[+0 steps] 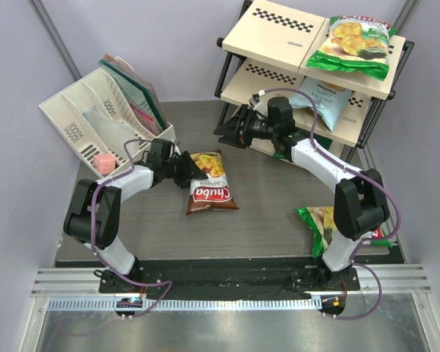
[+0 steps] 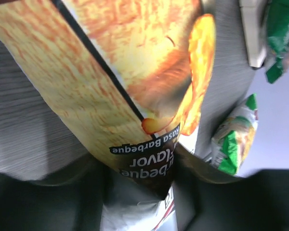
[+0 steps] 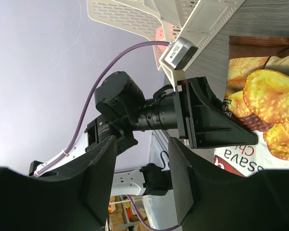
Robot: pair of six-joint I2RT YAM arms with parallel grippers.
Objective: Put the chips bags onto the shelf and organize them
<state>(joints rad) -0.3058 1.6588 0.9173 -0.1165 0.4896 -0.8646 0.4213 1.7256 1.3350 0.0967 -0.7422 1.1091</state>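
Left gripper (image 1: 183, 167) with fingers half apart on both sides of brown bag's (image 1: 209, 189) left edge, cannot tell if they pinch it, bag flat on table (image 1: 271, 202) ahead of them, right gripper (image 3: 142, 154) with fingers spread, nothing between, pointing at the bag.

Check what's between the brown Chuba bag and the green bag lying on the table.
Nothing. The top view shows only bare table between the brown Chuba bag and the green bag.

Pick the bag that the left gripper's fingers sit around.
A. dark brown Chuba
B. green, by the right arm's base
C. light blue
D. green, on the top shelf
A: the left gripper straddles the left edge of the dark brown Chuba bag.
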